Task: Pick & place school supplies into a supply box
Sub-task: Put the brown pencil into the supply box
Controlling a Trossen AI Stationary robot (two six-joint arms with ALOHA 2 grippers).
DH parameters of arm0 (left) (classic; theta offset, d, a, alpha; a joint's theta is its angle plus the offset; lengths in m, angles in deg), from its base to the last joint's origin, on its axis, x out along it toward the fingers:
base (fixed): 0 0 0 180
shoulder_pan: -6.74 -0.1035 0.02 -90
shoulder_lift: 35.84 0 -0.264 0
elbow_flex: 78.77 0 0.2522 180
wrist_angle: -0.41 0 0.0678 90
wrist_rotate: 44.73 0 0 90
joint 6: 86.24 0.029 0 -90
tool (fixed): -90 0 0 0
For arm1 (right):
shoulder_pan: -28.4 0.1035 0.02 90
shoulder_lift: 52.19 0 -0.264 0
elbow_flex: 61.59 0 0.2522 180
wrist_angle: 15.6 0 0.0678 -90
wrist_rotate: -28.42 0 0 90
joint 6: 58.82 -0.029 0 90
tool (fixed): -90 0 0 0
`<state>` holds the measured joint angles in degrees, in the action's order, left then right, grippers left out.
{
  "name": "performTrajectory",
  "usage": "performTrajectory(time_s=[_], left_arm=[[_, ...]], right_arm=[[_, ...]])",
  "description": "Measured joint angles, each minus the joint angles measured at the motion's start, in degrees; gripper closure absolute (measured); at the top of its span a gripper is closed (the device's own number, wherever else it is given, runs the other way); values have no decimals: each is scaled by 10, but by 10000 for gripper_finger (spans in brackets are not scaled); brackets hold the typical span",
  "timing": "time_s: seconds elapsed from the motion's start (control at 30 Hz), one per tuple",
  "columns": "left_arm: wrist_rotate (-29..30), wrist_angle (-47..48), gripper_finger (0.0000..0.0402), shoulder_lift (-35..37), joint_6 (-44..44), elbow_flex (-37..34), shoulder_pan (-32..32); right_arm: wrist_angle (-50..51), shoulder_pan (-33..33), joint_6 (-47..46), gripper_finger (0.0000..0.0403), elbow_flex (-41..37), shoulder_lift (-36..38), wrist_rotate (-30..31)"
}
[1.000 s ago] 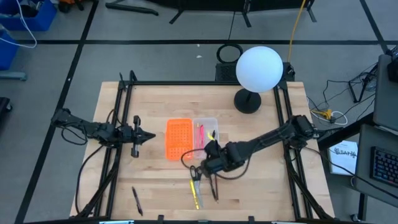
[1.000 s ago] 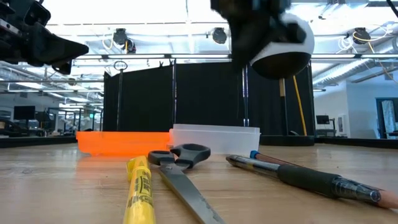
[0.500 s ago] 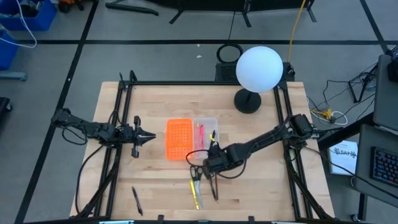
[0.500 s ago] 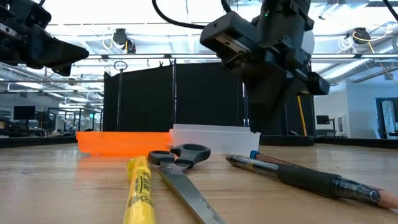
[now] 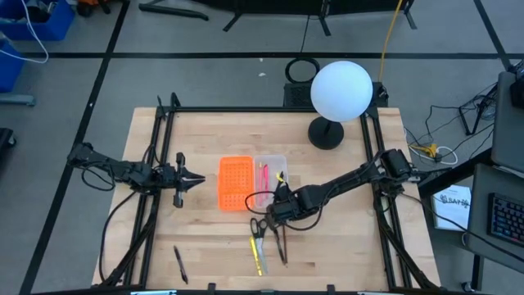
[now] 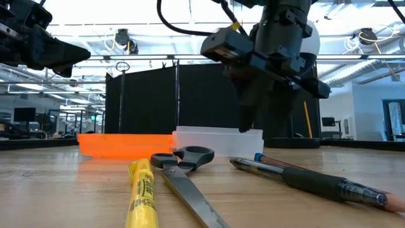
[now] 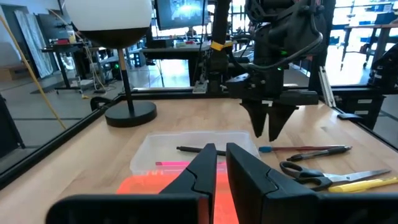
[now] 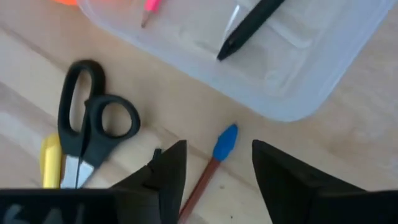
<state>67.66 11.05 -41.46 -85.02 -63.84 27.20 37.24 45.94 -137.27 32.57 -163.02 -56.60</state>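
Note:
The supply box (image 5: 270, 170), a shallow clear tray, lies mid-table with a pink pen (image 8: 149, 6) and a black pen (image 8: 252, 23) in it. Just before its near end lie black-handled scissors (image 8: 93, 118), a yellow pen (image 5: 258, 257), a dark pen (image 6: 310, 180) and a blue-tipped pencil (image 8: 222, 144). My right gripper (image 8: 217, 155) hangs open over that blue tip, fingers pointing down, one on each side and clear of it. My left gripper (image 5: 199, 179) waits above the table's left part, a narrow gap between its fingers.
An orange perforated piece (image 5: 235, 182) lies against the box's left side. A lamp with a white globe (image 5: 340, 90) stands at the far right. A lone black pen (image 5: 179, 264) lies near the front left edge. Bare wood shows to the left and right.
My right gripper has come down a little toward the box's near end and has tipped until its fingers point down at the table. The supplies on the table have stayed where they were.

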Motion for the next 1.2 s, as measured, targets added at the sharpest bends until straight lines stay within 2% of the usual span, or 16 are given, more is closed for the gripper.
performTrajectory(time_s=[0.33,0.7,1.0,1.2], left_arm=[[1,0,355,0,0,0,0],[2,0,355,0,6,0,0],[2,0,355,0,10,0,0],[2,-1,355,0,10,0,0]], right_arm=[[-7,3,-21,235,-20,0,10],[-115,3,-34,238,-89,2,12],[-120,3,-27,239,-104,3,1],[-129,8,-60,239,-104,-15,-1]])
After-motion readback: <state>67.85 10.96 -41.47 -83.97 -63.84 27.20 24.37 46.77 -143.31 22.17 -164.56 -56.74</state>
